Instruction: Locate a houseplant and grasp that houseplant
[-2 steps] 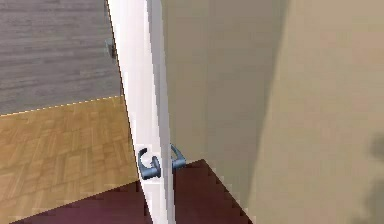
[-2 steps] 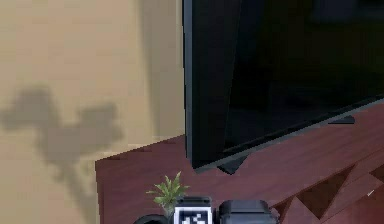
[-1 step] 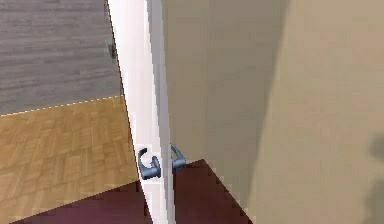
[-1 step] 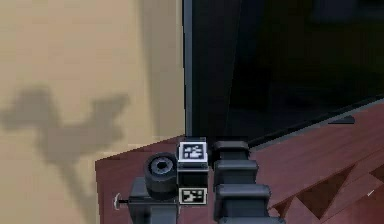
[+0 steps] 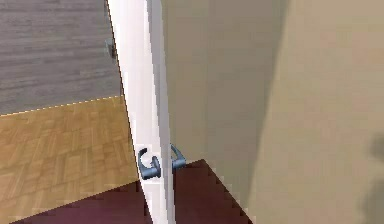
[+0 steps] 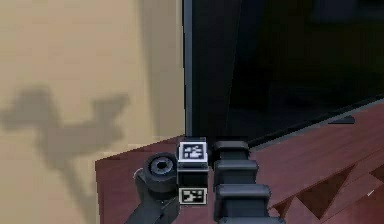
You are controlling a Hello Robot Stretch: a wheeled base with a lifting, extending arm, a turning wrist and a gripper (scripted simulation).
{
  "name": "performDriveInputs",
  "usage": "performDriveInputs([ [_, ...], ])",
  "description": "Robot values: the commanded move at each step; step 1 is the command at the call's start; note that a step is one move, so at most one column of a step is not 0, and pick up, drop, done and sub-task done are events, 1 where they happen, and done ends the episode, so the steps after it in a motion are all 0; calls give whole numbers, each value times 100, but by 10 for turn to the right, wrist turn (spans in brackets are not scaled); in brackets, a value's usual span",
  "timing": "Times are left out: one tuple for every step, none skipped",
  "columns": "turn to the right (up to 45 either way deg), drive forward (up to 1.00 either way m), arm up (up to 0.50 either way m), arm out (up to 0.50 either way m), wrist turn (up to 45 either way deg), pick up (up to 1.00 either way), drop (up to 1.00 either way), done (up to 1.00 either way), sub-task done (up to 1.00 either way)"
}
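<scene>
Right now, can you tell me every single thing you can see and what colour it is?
door: one, white, edge-on in the forward view's middle
door handles: two, grey-blue, low on the door
wall: beige, forward view's right
wooden floor: light brown, forward view's left, past the door
dark red floor: forward view's bottom
panel: one, black, arm side view's right
arm: one, dark bar, arm side view's bottom
marker squares: two, white with black marks, at the arm's end
fingers: dark, below and left of the squares; I cannot tell whether they hold anything
</scene>
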Motion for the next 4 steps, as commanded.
performDriveInputs([
  [0, 0, 0, 0, 450, 0, 0, 0, 0],
  [0, 0, 0, 0, 450, 0, 0, 0, 0],
  [0, 0, 0, 0, 300, 0, 0, 0, 0],
  [0, 0, -30, 0, 0, 0, 0, 0, 0],
])
